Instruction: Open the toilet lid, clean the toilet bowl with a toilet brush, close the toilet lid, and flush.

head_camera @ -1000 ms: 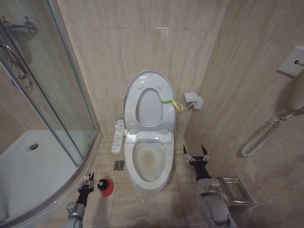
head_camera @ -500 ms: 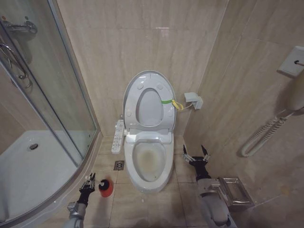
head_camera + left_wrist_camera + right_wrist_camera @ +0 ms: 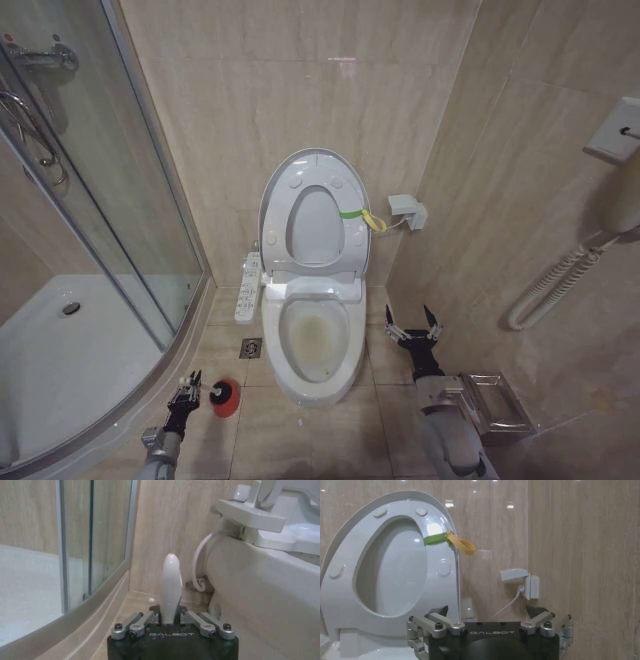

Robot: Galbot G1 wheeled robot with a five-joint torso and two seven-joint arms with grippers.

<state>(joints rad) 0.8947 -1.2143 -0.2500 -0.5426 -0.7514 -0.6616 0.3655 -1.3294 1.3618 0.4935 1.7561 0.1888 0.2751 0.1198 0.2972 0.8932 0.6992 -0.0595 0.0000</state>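
Standing raised at frame centre, toilet lid [image 3: 313, 205]; toilet bowl [image 3: 318, 335] stained, already scrubbed. Clamping toilet brush [image 3: 171, 587] handle, left gripper [image 3: 187, 389], lower left; right gripper [image 3: 412, 326] spread empty, lower right.

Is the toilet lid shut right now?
No, the toilet lid stands up against the wall, and you can see the brownish stain inside the open toilet bowl.

A glass shower enclosure [image 3: 90, 200] fills the left side of the frame, with a white shower tray [image 3: 60, 360] below it. A small floor drain [image 3: 250, 347] lies at lower centre. A coiled hose [image 3: 555, 285] hangs on the right wall, above a metal tray [image 3: 492, 402].
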